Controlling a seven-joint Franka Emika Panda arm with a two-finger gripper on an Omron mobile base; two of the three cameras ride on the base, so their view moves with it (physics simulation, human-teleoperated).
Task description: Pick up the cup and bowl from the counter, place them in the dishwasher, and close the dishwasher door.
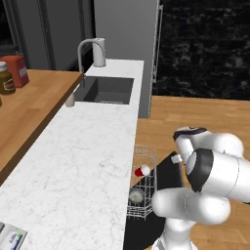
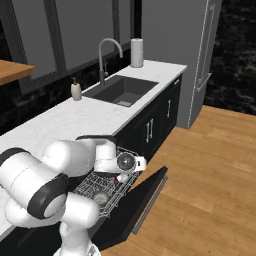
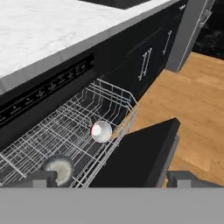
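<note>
The red cup (image 3: 101,131) lies on its side in the dishwasher's white wire rack (image 3: 65,131), its mouth turned toward the hand camera. The grey bowl (image 3: 58,168) sits in the same rack, nearer the hand. Both also show from the base cameras: cup (image 1: 142,170) (image 2: 121,178), bowl (image 1: 136,196) (image 2: 101,198). My gripper (image 3: 113,179) hovers above the rack and the dishwasher door (image 3: 140,157), open wide with nothing between its fingertips (image 3: 41,178). The dark door (image 2: 142,200) hangs part open, tilted out below the rack. The white marble counter (image 1: 83,161) runs above.
A sink (image 1: 105,90) with a faucet (image 1: 90,49) is set in the counter's far end, with a paper roll (image 2: 137,52) and a soap bottle (image 2: 76,91) nearby. A wooden shelf (image 1: 29,102) holds jars. A tall grey fridge (image 2: 200,60) stands beyond. Wood floor (image 2: 210,175) lies open to the right.
</note>
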